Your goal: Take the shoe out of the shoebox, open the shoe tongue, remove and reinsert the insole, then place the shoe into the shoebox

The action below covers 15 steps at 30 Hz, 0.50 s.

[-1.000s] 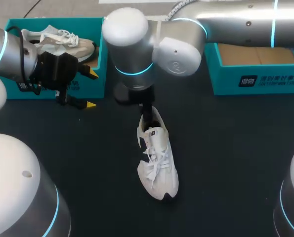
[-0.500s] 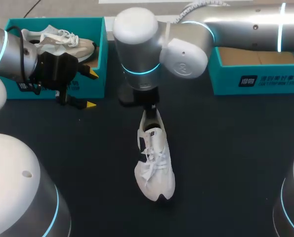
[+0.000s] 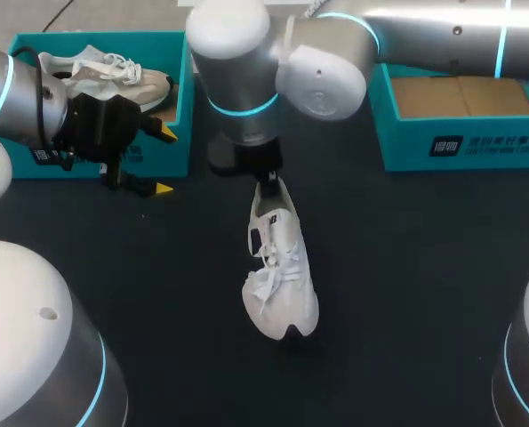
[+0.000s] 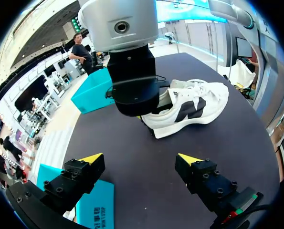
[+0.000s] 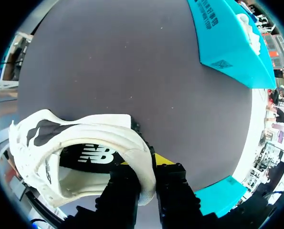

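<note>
- Lifting the white shoe (image 3: 282,267) looks like the step in hand. It is being lifted by the heel over the middle of the table (image 3: 406,285), toe toward 6 o'clock and heel toward 12, laces (image 3: 277,286) facing up and outside both boxes.
- Whether the toe still touches the table, I cannot tell.
- At the shoe's 12 o'clock end the right gripper (image 5: 149,164) pinches the heel rim, with one finger inside the shoe and one outside.
- To do this well, I would keep that pinch firm but low on the rim. The padded collar will likely fold if tugged. Lift the sole clear of the table before carrying the shoe to the box.
- At about 10 o'clock from the shoe, the left gripper (image 4: 141,160) hangs with its fingers spread wide and nothing between them, facing the shoe's side.
- It should probably stay still and clear while the right gripper carries the shoe.
- Farther off at 10 o'clock, the left box (image 3: 113,39) holds a second shoe (image 3: 108,73).
- At 2 o'clock the right box (image 3: 477,144) shows only a brown floor and seems the likely home for this shoe.
</note>
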Motion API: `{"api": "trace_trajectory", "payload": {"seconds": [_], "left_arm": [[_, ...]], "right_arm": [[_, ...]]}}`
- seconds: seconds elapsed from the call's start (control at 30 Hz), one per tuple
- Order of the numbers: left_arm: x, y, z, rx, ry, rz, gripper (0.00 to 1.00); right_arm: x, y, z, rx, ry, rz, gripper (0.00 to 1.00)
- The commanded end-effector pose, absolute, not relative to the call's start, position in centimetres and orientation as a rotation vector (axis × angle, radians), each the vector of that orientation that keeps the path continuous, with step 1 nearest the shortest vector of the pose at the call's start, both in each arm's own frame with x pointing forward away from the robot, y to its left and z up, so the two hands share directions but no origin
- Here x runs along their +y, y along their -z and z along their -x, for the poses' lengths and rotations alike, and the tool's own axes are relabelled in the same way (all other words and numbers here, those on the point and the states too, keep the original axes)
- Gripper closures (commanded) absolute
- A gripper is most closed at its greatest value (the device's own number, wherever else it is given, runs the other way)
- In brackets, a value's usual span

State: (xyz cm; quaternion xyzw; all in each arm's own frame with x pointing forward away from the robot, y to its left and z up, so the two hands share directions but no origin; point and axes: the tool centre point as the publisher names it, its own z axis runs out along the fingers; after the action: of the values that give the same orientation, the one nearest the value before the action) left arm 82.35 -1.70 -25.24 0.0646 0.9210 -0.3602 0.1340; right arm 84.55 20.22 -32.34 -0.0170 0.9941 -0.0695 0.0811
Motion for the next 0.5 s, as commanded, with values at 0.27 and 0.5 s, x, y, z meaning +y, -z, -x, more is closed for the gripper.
{"api": "trace_trajectory", "payload": {"seconds": [0.27, 0.5], "left_arm": [[-1.7, 25.2, -82.2, 2.672, 1.038, -0.185, 0.0], [-1.7, 25.2, -82.2, 2.672, 1.038, -0.185, 0.0]], "right_arm": [[17.6, 21.7, -86.5, 2.951, 0.158, 0.11, 1.0], [16.5, 18.8, -87.2, 2.931, 0.154, 0.18, 1.0]]}}
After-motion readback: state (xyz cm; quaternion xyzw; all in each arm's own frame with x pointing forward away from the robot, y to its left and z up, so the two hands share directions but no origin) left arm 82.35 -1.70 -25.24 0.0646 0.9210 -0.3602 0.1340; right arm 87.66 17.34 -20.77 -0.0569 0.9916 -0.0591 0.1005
